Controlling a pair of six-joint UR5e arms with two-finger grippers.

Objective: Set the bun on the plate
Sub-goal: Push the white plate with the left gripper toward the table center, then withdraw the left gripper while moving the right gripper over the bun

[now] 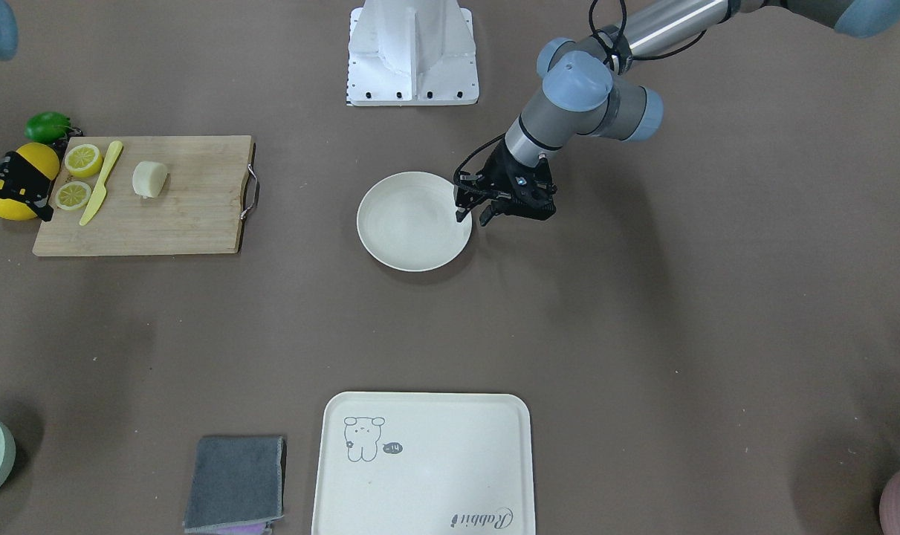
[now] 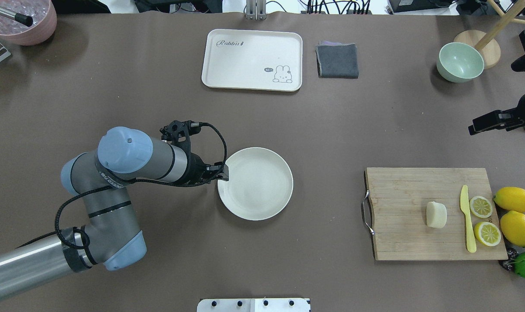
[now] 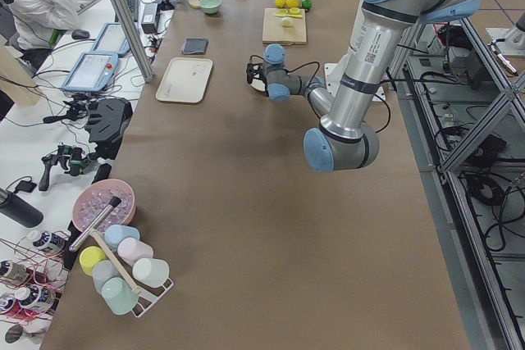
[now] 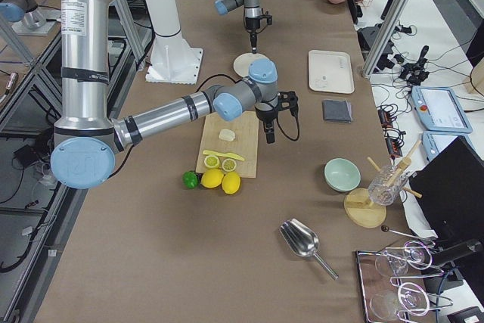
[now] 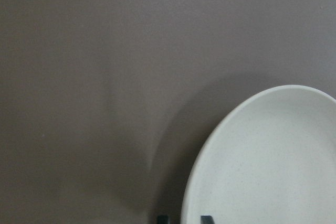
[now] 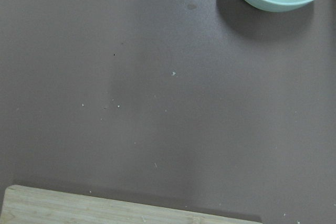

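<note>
Left jaws stand apart astride the plate rim; right jaws, wide open. Bun lies on the board; grasping it comes next, I judge.

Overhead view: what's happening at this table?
A two-armed robot is meant to put the bun on the plate. The bun lies untouched on the wooden cutting board, beside a yellow knife and lemon slices. The left pincer is at the empty plate's rim, open, a finger on each side. The right pincer hangs over the table beside the board; nothing shows in it.
</note>
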